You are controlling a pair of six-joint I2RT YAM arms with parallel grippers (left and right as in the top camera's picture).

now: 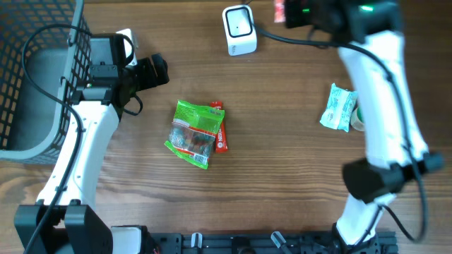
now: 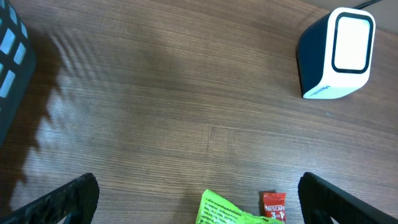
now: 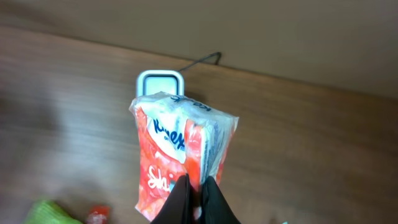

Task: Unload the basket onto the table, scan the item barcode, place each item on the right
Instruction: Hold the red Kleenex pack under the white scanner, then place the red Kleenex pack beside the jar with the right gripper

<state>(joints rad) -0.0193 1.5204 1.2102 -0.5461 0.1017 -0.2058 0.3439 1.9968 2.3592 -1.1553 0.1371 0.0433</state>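
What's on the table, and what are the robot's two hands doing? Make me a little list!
right gripper: shut on red-and-white plastic tissue pack, near white box-shaped scanner
left gripper: open, holding nothing
middle: green plastic snack bag, thin red sachet against it
right side: pale green-and-white packet
left side: grey mesh basket
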